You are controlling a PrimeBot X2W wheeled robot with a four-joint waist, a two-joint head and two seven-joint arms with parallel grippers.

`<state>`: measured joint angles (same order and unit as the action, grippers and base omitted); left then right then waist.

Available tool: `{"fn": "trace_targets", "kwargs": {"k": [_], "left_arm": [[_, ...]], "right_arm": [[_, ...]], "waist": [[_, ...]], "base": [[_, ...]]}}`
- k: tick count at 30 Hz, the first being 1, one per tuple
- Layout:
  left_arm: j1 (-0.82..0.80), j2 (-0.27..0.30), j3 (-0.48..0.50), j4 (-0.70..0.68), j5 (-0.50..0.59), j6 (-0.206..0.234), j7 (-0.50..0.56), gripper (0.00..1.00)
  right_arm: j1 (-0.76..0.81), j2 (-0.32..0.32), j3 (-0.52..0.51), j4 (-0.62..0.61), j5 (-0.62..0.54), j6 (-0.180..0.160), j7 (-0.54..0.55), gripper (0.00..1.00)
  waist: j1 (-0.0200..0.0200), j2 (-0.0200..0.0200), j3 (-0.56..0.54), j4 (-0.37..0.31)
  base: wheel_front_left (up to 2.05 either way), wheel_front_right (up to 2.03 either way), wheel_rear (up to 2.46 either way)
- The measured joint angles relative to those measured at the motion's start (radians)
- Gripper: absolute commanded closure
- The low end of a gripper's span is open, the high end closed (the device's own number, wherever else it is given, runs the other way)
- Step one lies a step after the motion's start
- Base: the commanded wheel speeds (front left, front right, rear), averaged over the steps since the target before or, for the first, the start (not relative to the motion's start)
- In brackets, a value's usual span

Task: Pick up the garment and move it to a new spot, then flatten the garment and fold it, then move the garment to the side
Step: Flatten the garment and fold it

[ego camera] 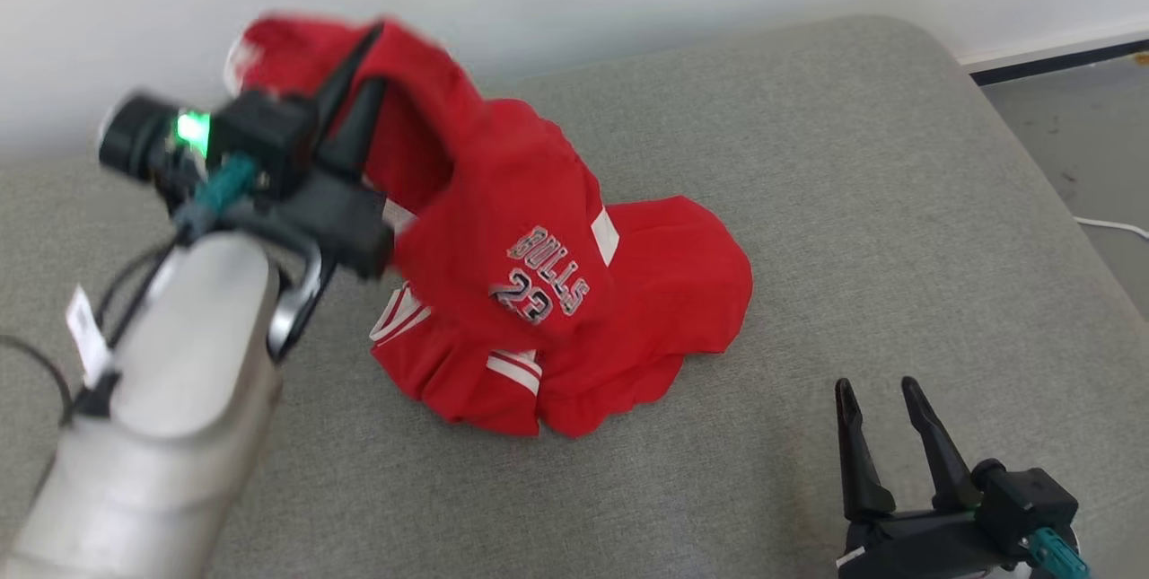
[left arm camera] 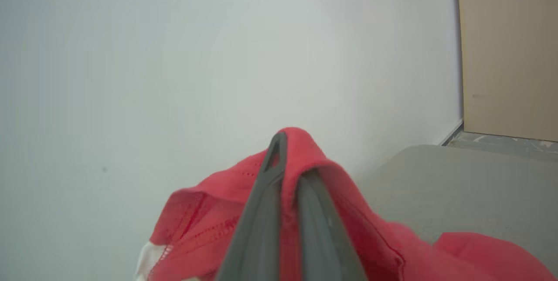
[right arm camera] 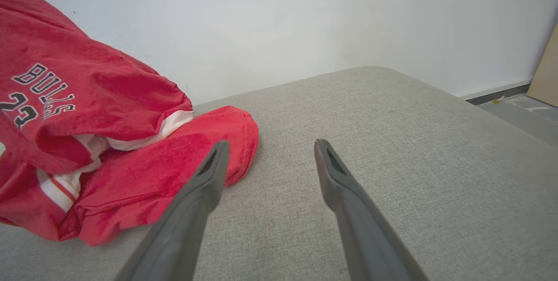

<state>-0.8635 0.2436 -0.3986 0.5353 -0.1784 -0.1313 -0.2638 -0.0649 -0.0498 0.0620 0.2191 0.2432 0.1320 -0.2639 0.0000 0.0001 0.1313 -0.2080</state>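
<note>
Looks like the robot is only at step one. The left pincer [ego camera: 375, 54] is clamped tight on a fold of the red garment [ego camera: 556, 292] and holds that end up off the grey cushion [ego camera: 853, 202], over its back edge by the wall. The rest sits bunched mid-cushion. The right pincer [ego camera: 875, 390] hangs wide and empty near the cushion's front edge. Relocating, flattening, folding and setting aside all look left to do.
</note>
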Motion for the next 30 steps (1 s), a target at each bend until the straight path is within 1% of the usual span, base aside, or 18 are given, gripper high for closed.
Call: {"fn": "trace_targets", "kwargs": {"k": [6,11,14,23,30], "left_arm": [[-0.24,0.015,-0.102,0.001,-0.062,0.0,0.022,1.0],[-0.438,-0.009,-0.1,0.005,-0.135,0.0,0.018,1.0],[-0.505,-0.008,-0.105,0.023,-0.16,0.0,0.017,1.0],[-0.512,0.027,-0.121,0.071,-0.192,0.0,0.007,1.0],[-0.49,0.034,-0.117,0.08,-0.202,0.0,0.003,1.0]], "right_arm": [[0.016,0.0,-0.011,0.004,0.009,0.0,0.0,0.0],[0.03,0.0,-0.002,0.02,0.019,0.0,0.0,0.0],[0.03,0.0,0.002,0.021,0.021,0.0,0.0,0.0],[0.029,0.0,-0.003,0.028,0.019,0.0,0.0,0.0],[0.028,0.0,-0.003,0.016,-0.001,0.0,0.0,0.0]], "waist": [[0.0,0.0,-0.018,-0.012],[-0.0001,-0.0001,-0.02,-0.006],[0.0,-0.0001,-0.016,-0.002],[0.0,0.0,-0.015,0.036],[0.0,-0.0001,-0.014,0.101]], "base": [[0.0,0.0,0.0],[0.0,0.0,0.0],[0.0,0.0,0.0],[0.0,0.0,0.0],[0.0,0.0,0.0]]}}
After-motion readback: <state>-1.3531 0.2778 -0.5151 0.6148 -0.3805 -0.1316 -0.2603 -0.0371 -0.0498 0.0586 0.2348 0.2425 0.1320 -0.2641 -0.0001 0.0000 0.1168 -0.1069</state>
